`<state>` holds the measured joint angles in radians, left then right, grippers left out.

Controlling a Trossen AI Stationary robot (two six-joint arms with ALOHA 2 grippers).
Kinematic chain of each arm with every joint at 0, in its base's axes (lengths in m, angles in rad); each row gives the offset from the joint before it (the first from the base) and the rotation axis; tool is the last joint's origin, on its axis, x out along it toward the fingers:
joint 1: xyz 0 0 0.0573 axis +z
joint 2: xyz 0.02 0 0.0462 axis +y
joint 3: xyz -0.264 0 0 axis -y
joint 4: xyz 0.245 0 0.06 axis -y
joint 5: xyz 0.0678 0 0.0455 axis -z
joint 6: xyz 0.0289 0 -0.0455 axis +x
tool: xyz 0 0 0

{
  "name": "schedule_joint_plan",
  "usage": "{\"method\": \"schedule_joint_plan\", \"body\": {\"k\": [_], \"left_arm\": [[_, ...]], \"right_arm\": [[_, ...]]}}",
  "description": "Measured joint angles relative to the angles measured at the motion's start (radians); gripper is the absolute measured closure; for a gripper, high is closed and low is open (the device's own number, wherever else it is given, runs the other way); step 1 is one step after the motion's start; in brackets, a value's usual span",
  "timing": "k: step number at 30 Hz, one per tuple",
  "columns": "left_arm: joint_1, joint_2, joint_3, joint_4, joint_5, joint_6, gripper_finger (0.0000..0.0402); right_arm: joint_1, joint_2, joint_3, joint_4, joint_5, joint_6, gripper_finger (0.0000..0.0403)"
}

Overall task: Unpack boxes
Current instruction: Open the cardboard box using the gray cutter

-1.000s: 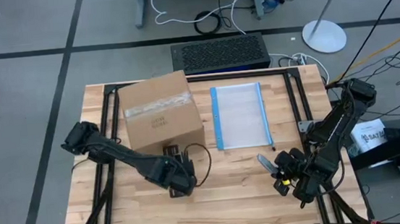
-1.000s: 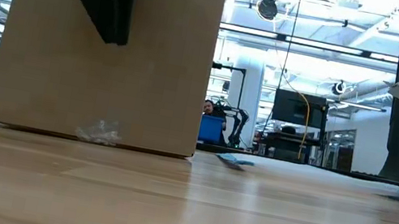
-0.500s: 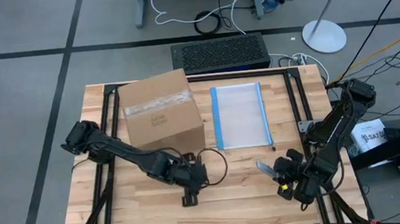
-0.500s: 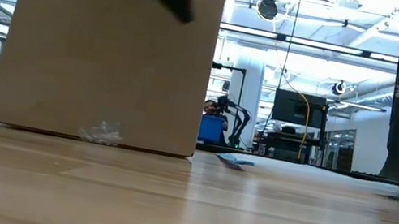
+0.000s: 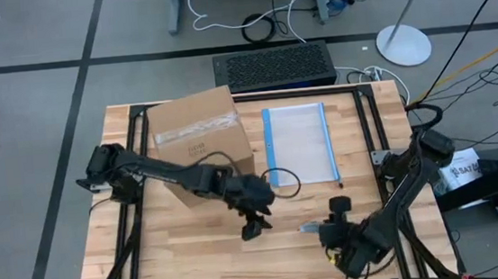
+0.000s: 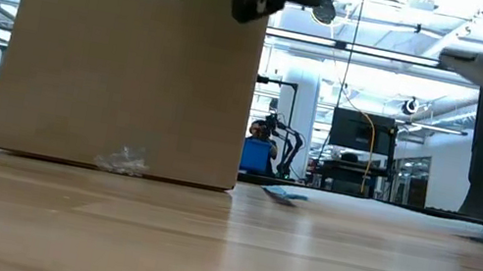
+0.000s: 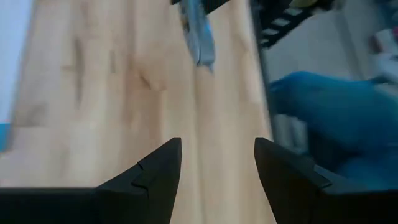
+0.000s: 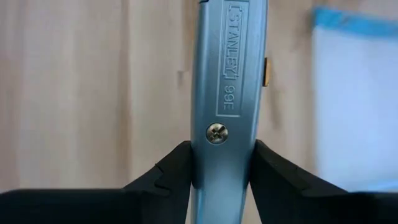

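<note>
Box: I see the box [image 5: 203, 146] sitting upright on the far left part of the table [image 5: 178, 263], with its tape strip [image 5: 196, 131] across the top looking intact. In the low view its near face [image 6: 130, 61] is whole, with only small scraps of tape on it.

Right gripper: I have the right gripper [image 5: 328, 232] low over the near right part of the table, clenched on a grey utility knife [image 8: 227, 93]. In the right wrist view the handle sits squarely between the two fingers [image 8: 168, 177]. I cannot make out from these views whether the blade is out.

Left gripper: My left gripper [image 5: 253, 227] hovers over the middle of the table, just off the box's near right corner. Its fingers [image 7: 158, 174] stand apart with nothing between them, and bare wood shows through the gap.

Pouch: A clear pouch with a blue edge [image 5: 297, 144] lies flat beside the box, toward the right, untouched by either arm.

Done so far: As I judge it, the tool is in hand and nothing more; the box is still sealed.

Left to do: By my reading, I have yet to bring the knife to the taped seam, cut it, fold the flaps back and lift out whatever is inside. I cannot tell what the box holds.
</note>
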<state>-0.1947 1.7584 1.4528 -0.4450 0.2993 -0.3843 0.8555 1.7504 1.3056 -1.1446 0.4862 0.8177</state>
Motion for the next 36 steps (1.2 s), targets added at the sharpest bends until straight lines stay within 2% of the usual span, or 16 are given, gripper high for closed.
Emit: {"method": "schedule_joint_plan", "body": {"k": [3,5,9,13,16,21,30,36], "left_arm": [[0.050,0.000,0.000,0.055,0.148,-0.047,0.0192],[0.077,0.002,0.000,0.083,0.202,-0.086,0.0192],[0.108,0.011,0.001,0.093,0.228,-0.132,0.0192],[0.123,0.027,0.001,0.098,0.276,-0.161,0.0192],[0.125,0.049,0.006,0.099,0.273,-0.209,0.0192],[0.125,0.066,0.007,0.101,0.272,-0.209,0.0192],[0.129,0.069,0.005,0.062,0.166,-0.203,0.0192],[0.123,0.070,0.004,0.074,0.198,-0.203,0.0192]], "right_arm": [[-0.003,0.089,0.133,-0.136,0.067,-0.068,0.0273],[-0.007,0.141,0.210,-0.230,0.121,-0.097,0.0273],[-0.029,0.226,0.334,-0.410,0.233,-0.127,0.0273],[-0.067,0.251,0.370,-0.415,0.252,-0.213,0.0273],[-0.099,0.254,0.378,-0.428,0.296,-0.232,0.0273],[-0.147,0.253,0.380,-0.425,0.301,-0.266,0.0273],[-0.156,0.252,0.430,-0.347,0.351,-0.369,0.0273],[-0.158,0.252,0.459,-0.335,0.377,-0.401,0.0273]]}}
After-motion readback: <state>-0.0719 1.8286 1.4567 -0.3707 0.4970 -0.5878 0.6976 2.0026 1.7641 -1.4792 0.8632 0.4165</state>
